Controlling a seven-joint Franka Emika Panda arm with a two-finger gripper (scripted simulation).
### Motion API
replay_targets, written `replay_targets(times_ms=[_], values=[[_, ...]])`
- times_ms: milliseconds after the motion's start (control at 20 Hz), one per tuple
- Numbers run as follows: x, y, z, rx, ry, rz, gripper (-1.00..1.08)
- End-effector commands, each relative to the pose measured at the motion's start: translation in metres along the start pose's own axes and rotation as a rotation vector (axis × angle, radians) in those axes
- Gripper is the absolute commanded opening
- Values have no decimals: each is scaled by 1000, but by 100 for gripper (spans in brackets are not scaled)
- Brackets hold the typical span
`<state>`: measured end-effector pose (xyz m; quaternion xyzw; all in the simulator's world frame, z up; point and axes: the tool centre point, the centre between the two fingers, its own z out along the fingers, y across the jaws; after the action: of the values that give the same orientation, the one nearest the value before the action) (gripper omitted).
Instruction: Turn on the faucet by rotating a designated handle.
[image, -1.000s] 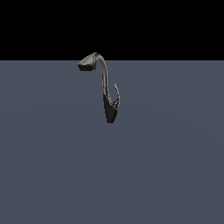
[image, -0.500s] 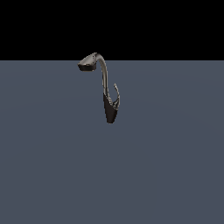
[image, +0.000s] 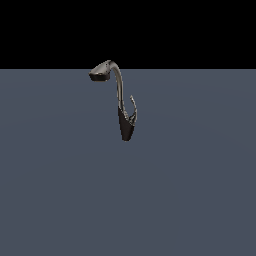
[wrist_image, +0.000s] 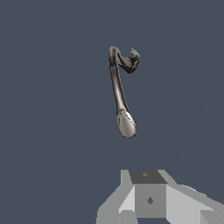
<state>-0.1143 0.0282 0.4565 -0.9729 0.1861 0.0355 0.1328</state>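
Nearest in the wrist view was the gripper, a pale grey blocky body with a darker square face at the frame's edge; its fingertips lay out of frame, so whether the jaws were released or clenched could not be told. It held nothing that could be seen and sat well apart from the faucet, looking down on it from above. Beyond it, the faucet's flattened spout head came closest to the camera, the slim neck ran away from it, and the dark base with the thin handle lay farthest. The exterior view showed no arm at all, only the faucet standing alone on the flat grey-blue table, with open surface on every side. There the tapered dark base stood upright, the neck curved up and over toward the exterior view's left, and the handle rose as a short curved lever on the base's side toward the exterior view's right, just beside the neck. Behind the table's far edge was plain black.
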Motion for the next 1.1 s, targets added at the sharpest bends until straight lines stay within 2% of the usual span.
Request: replay_targets(times_ms=[0, 550, 1050], values=[[19, -5, 11, 37, -22, 79, -100], [103, -14, 69, 181, -127, 440, -100], [177, -4, 136, 291, -234, 797, -100]])
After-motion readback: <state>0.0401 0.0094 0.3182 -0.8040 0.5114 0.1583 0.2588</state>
